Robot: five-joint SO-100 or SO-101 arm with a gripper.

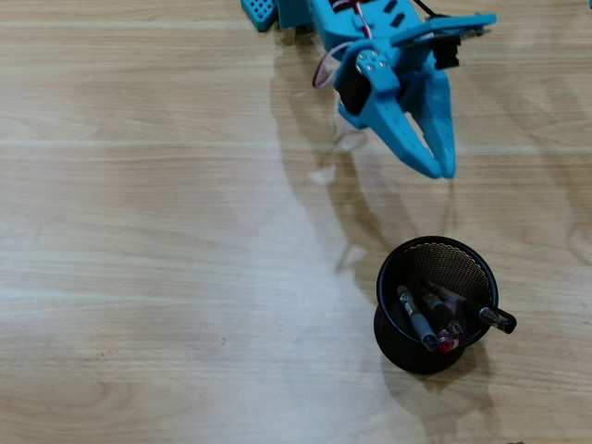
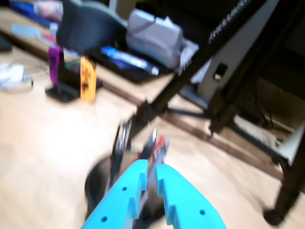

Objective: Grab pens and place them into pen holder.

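Black mesh pen holder (image 1: 435, 305) stands on the wooden surface (image 1: 166, 259) with the pens (image 1: 444, 319) leaning inside it; none lies outside the holder in the overhead view. Blue gripper (image 1: 446, 168) sits apart, above the holder, jaws nearly closed and empty. Judged: placing complete (retreat remains). No legible writing; wrist view blurred.

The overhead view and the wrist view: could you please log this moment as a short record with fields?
surface: wooden table, no loose pens seen on it
pen holder: black mesh cup, upright, lower right in the overhead view
pens: inside the holder, leaning; count uncertain
gripper: blue, nearly closed, empty, apart from the holder
wrist view: blurred; fingertips just in front of the holder
task state: appears done
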